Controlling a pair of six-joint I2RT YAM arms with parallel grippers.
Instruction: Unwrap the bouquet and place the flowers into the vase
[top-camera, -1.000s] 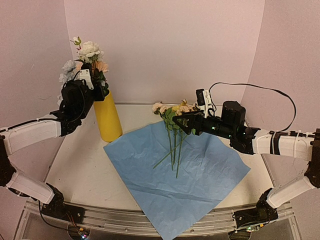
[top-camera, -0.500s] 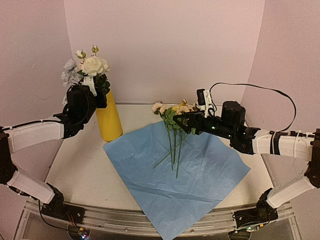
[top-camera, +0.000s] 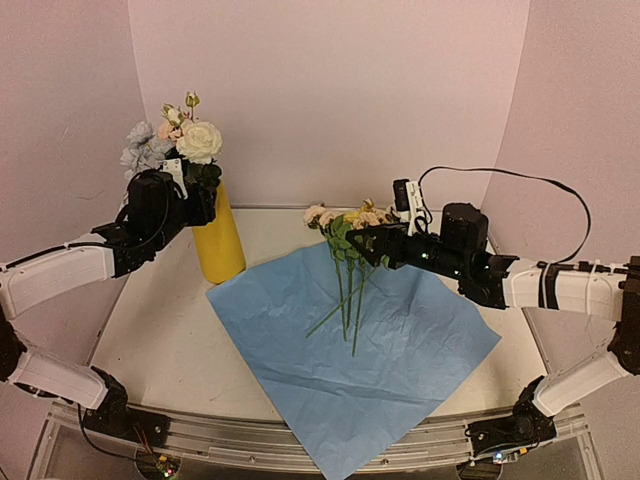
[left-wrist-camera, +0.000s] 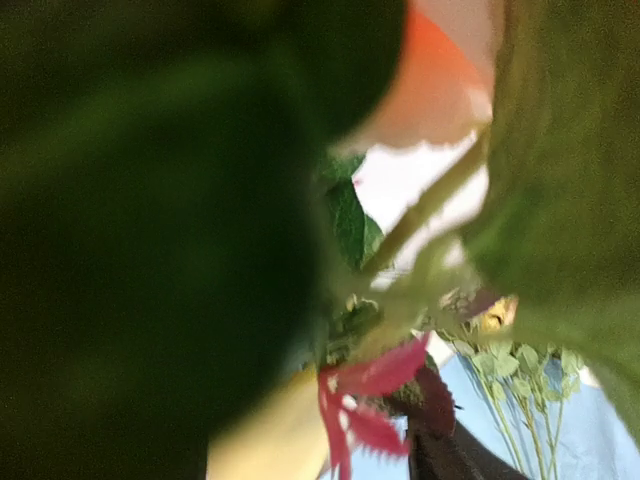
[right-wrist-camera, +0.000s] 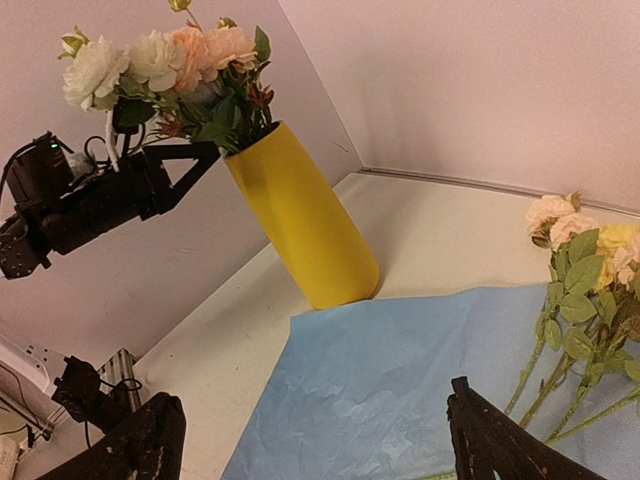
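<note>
Two arms reach over a white table (top-camera: 165, 330). A tall, bright yellow vase (top-camera: 222, 245) stands upright at centre-left of the overhead view, just beside the upper left corner of a square sheet of blue crinkled paper (top-camera: 390, 365) spread flat. The vase holds white, peach and pale blue blooms (top-camera: 190, 140). The left gripper (top-camera: 198, 195) sits at the vase's mouth among the leaves. Blurred foliage fills its own camera, so whether its fingers are parted cannot be told. Long-stemmed white, yellow and pale pink roses (top-camera: 345, 225) lie with stems on the paper, near frame centre, heads toward the back wall. The right gripper (top-camera: 362, 243), fingers spread wide and empty, hovers just beside their leaves.
</note>
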